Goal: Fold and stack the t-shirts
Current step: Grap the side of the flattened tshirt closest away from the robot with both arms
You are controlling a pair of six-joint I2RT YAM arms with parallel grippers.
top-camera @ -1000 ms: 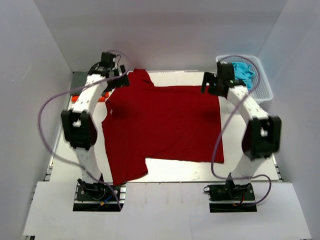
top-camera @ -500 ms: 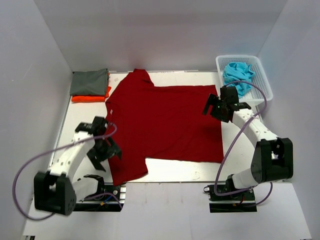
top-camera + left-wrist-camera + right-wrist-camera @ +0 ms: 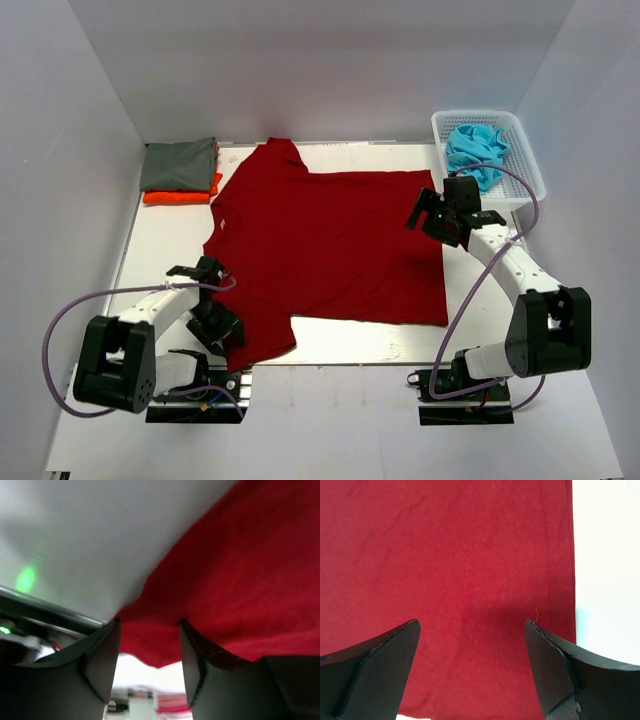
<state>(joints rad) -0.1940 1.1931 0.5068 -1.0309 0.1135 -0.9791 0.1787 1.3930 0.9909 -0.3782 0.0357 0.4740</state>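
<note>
A dark red t-shirt [image 3: 330, 250] lies spread flat across the table, one sleeve pointing to the far side. My left gripper [image 3: 215, 325] sits low at the shirt's near-left edge. In the left wrist view its fingers [image 3: 102, 665] stand apart, with the red hem [image 3: 150, 642] in the gap and not pinched. My right gripper [image 3: 432, 213] hovers over the shirt's right edge. It [image 3: 472, 650] is wide open above the red cloth [image 3: 460, 555], holding nothing. A folded grey-green t-shirt [image 3: 180, 163] lies on a folded orange one [image 3: 178, 196] at the far left.
A white lattice basket [image 3: 522, 150] at the far right holds crumpled turquoise t-shirts [image 3: 474, 148]. Bare white table [image 3: 160, 250] shows to the left of the red shirt, and a strip of it [image 3: 605, 580] runs along the shirt's right hem.
My left arm swung from the far-left corner down to the shirt's near-left edge, and its jaws narrowed round the hem. My right arm drew back from the basket side to the shirt's right edge.
</note>
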